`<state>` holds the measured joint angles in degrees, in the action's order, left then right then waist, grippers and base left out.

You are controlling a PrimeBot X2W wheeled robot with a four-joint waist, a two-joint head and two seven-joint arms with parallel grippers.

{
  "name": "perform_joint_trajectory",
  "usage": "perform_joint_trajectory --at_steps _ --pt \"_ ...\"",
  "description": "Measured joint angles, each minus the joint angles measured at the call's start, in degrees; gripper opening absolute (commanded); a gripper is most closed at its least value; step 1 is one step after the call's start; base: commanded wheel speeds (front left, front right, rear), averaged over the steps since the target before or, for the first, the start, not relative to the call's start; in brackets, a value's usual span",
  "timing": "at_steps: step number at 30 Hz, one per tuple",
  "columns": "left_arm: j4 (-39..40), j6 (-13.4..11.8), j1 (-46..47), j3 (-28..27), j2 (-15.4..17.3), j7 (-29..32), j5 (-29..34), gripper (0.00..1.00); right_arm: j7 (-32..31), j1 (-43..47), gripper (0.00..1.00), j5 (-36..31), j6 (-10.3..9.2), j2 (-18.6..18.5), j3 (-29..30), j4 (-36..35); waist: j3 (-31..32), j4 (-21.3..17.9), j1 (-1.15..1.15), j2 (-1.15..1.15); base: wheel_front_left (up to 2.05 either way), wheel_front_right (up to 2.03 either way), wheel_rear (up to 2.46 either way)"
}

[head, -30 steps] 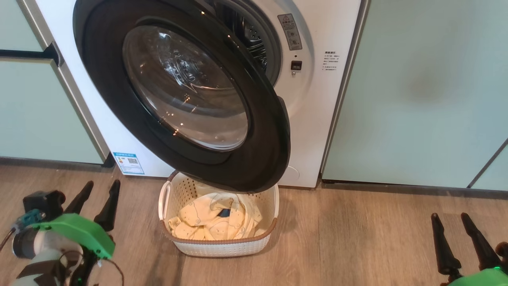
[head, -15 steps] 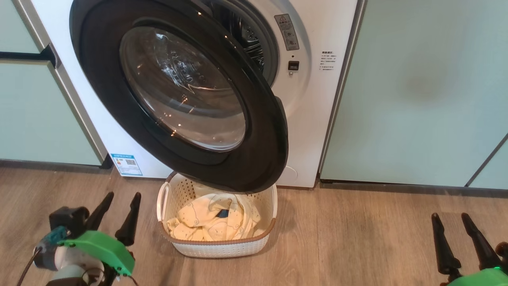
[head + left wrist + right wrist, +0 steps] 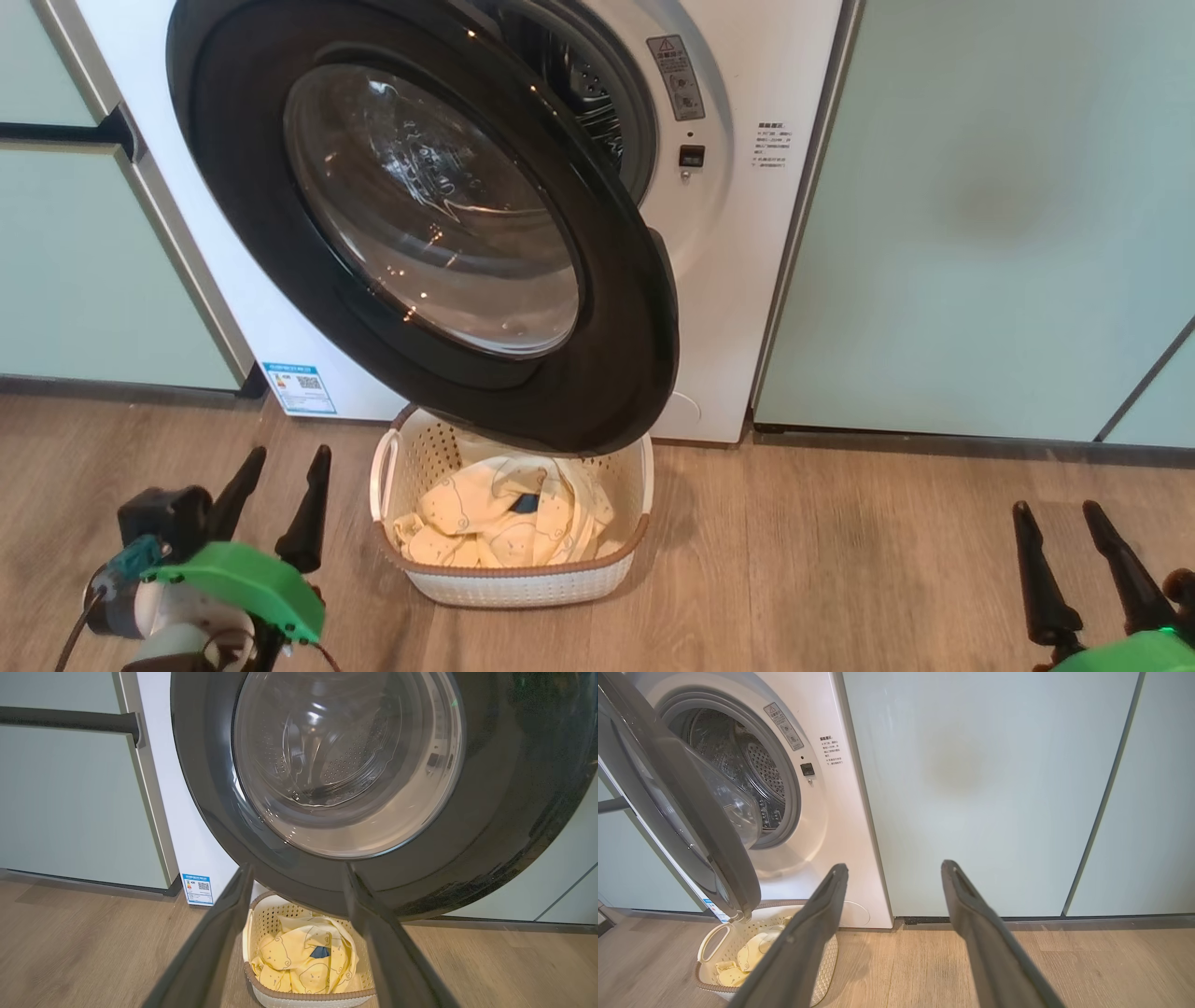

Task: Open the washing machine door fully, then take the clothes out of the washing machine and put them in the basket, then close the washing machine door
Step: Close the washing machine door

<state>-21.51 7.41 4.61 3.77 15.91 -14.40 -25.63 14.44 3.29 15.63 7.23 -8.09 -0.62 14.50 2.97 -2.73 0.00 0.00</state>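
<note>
The washing machine door [image 3: 597, 373], a black ring around bulging glass, stands partly open over the basket [image 3: 523, 583]. Cream-yellow clothes [image 3: 495, 523] with a dark patch lie inside the basket [image 3: 308, 996] on the floor before the white washing machine [image 3: 738, 243]. The steel drum [image 3: 756, 765] shows behind the door [image 3: 714, 854] and looks empty where visible. My left gripper [image 3: 288, 457] is open, low and left of the basket, holding nothing. Down at the lower right my right gripper [image 3: 1055, 509] stands open too, well away from the door. The clothes [image 3: 303, 961] appear between my left fingers [image 3: 219, 933].
Pale green cabinets flank the machine, one [image 3: 84, 261] at left with a dark handle bar [image 3: 70, 721], one [image 3: 990, 224] at right. Wooden floor [image 3: 840, 560] runs between the basket and my right gripper. A blue label [image 3: 301, 387] sits low on the machine.
My left gripper moved right toward the basket between one second ago and half a second ago and has barely moved since. The view shifted slightly. Door, basket and right gripper are unchanged.
</note>
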Motion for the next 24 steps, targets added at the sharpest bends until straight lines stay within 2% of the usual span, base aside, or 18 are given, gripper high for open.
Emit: perform_joint_trajectory --at_steps 4,5,6,7,8,9,16,24 --pt "-0.09 0.00 0.00 0.00 0.03 0.01 0.07 1.00 0.01 0.00 1.00 0.18 0.00 0.00 -0.32 0.08 0.13 0.04 0.00 0.00 0.00 0.00 0.00" --pt "-0.13 0.00 0.00 -0.01 0.03 0.00 0.24 1.00 0.01 0.00 0.91 0.46 0.00 -0.01 -0.57 0.14 0.14 0.06 0.00 0.00 0.00 0.00 0.00" --pt "-0.15 0.00 0.00 -0.01 0.03 0.00 0.42 1.00 0.01 0.00 0.65 0.64 0.00 -0.01 -0.92 0.29 0.15 0.10 0.00 0.00 0.00 0.00 0.00" --pt "-0.18 0.00 0.01 -0.01 0.03 0.01 0.42 1.00 0.01 0.00 0.45 0.92 0.00 0.00 -1.27 0.38 0.16 0.13 0.00 0.00 0.00 0.00 0.00" --pt "-0.22 0.00 0.01 -0.01 0.03 0.00 0.42 1.00 0.01 0.00 0.31 1.70 0.00 0.10 -1.33 0.38 0.19 0.16 0.00 0.00 0.00 0.00 0.00" --pt "-0.22 0.00 0.00 -0.01 0.03 0.00 0.42 1.00 0.01 -0.01 0.00 2.49 0.00 0.12 -1.35 0.38 0.21 0.19 0.00 0.00 0.00 0.00 0.00" --pt "-0.20 0.00 0.00 0.00 -0.15 0.00 0.83 1.00 0.01 -0.77 0.00 3.79 0.00 -0.01 -1.21 -1.88 0.09 0.83 0.00 0.00 0.00 0.00 0.00" --pt "-0.60 0.00 0.07 0.52 -0.63 0.01 0.93 1.00 0.01 -8.01 0.00 4.54 0.00 -0.59 -1.44 -7.43 -0.11 2.59 0.00 0.00 0.00 0.00 0.00"
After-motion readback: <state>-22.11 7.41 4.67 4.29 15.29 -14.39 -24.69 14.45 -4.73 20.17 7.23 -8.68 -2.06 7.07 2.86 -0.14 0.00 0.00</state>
